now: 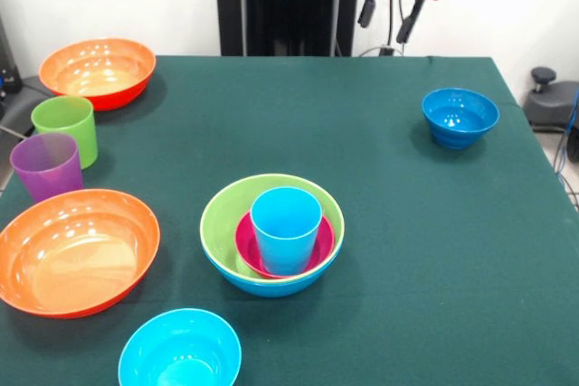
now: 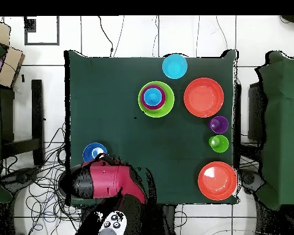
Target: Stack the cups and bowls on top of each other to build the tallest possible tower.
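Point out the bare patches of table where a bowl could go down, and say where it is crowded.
Widest free patch: the cloth between the tower and the dark blue bowl, running to the near right corner. Also bare: the far middle, between the far orange bowl and the dark blue bowl. Crowded: the left edge, with green cup, purple cup, near orange bowl and cyan bowl.

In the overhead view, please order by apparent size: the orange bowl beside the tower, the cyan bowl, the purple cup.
1. Orange bowl
2. Cyan bowl
3. Purple cup
The differences look clear from above.
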